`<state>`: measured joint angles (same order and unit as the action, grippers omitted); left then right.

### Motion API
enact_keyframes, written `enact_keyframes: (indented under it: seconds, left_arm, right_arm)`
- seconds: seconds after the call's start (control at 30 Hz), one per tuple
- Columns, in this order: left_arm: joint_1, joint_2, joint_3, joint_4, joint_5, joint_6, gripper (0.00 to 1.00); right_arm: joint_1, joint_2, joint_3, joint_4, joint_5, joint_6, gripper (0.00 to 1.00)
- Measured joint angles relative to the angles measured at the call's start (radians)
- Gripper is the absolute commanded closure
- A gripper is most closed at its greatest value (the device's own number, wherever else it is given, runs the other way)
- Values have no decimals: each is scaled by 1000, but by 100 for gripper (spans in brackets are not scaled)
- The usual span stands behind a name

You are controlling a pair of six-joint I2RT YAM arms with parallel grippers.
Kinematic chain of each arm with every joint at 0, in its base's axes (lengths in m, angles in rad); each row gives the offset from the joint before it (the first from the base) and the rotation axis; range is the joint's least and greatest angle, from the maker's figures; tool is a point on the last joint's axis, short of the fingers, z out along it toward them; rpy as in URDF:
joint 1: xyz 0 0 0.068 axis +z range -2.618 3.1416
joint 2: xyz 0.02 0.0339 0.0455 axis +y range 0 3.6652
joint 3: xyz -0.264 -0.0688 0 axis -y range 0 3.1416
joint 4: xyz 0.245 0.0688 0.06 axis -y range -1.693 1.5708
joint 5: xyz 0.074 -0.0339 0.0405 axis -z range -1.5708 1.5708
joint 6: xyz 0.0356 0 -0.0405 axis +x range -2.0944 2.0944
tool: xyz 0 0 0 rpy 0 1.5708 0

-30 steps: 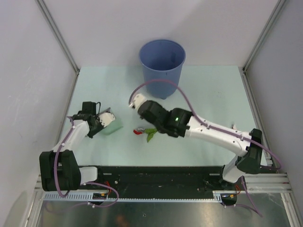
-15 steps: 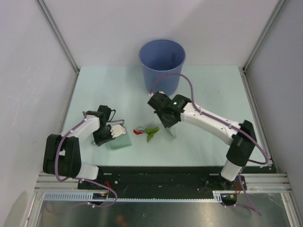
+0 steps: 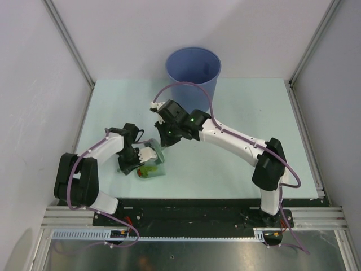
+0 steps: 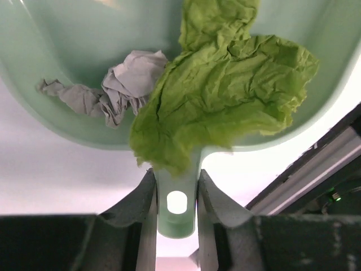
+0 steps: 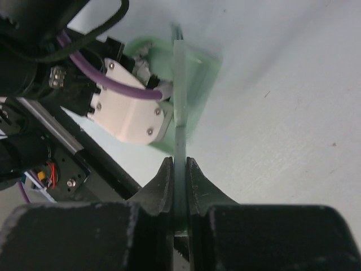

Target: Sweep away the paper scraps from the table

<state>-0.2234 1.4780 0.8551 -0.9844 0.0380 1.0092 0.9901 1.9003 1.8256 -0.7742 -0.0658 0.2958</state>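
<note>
Paper scraps (image 4: 225, 84) lie in the dustpan (image 4: 67, 34).
Left wrist view: green and grey scraps, left end effector (image 4: 176, 183) clamped on the dustpan's handle (image 4: 176, 224). Right wrist view: right end effector (image 5: 179, 169) clamped on a thin blade (image 5: 179, 113) reaching the dustpan. Overhead: pale bench (image 3: 237, 107), bucket (image 3: 193, 70) beyond the dustpan.

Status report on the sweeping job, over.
Left fingers clamped on dustpan handle; right fingers shut on thin pale-green tool. Green and grey paper scraps lie in dustpan. Right arm sits between dustpan and bucket.
</note>
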Motion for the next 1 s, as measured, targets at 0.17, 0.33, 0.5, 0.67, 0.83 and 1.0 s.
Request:
enact_keyframes:
  seconds: [0.17,0.33,0.5,0.67,0.83,1.0]
  left_arm:
    - [-4,-8,11,-17,101,-11,100]
    - [-4,-9,86,-32,214,-68,100]
    - [-4,-19,183,-35,290,-151,100]
    - [-4,-42,301,-56,334,-236,100]
    - [-4,-68,519,-80,338,-342,100]
    - [-23,-12,859,-85,293,-455,100]
  right_arm:
    - [4,-29,8,5,113,-19,100]
    - [19,-176,8,-45,338,-55,100]
    - [4,-412,-3,-54,508,-79,100]
    - [-158,-669,-159,-28,539,-74,100]
    - [-354,-778,-355,-38,494,-53,100]
    - [-493,-776,-473,-54,430,-53,100]
